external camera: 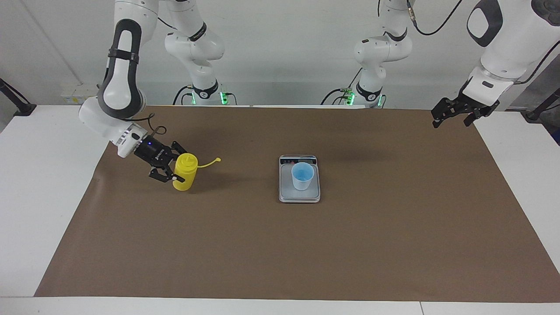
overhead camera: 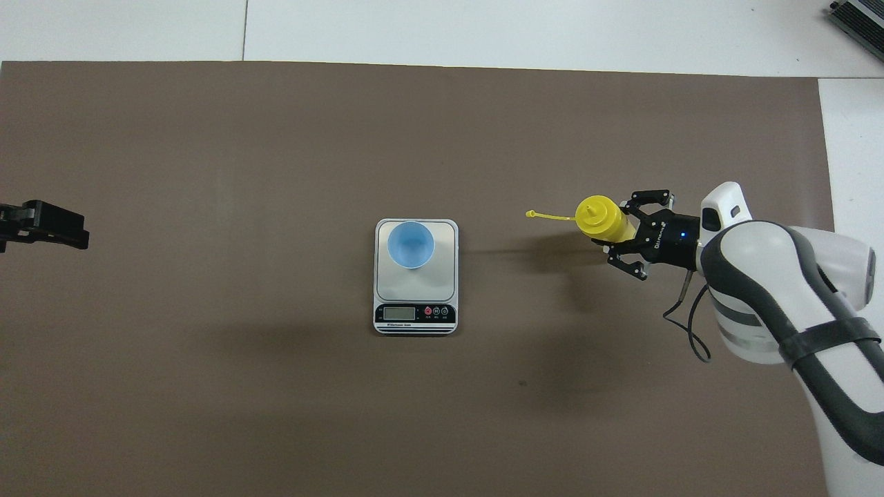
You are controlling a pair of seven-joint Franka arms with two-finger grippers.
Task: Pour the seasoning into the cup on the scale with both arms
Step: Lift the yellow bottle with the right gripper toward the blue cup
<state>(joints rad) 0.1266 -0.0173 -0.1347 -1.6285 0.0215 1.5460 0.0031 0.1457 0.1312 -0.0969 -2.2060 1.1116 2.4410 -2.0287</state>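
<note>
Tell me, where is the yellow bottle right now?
The yellow bottle is held in the right gripper over the brown mat, toward the right arm's end, well apart from the scale.

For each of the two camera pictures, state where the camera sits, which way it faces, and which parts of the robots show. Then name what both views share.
Facing view: high across the table, looking at the robots; both arms show at base and gripper, their middles cut off at the top, the right gripper shut on the yellow bottle, the left gripper waiting open.
Overhead view: above the robots' end, looking steeply down; the right arm's forearm and gripper and the left gripper's tip show.
Shared: bottle, blue cup on the scale, brown mat.
</note>
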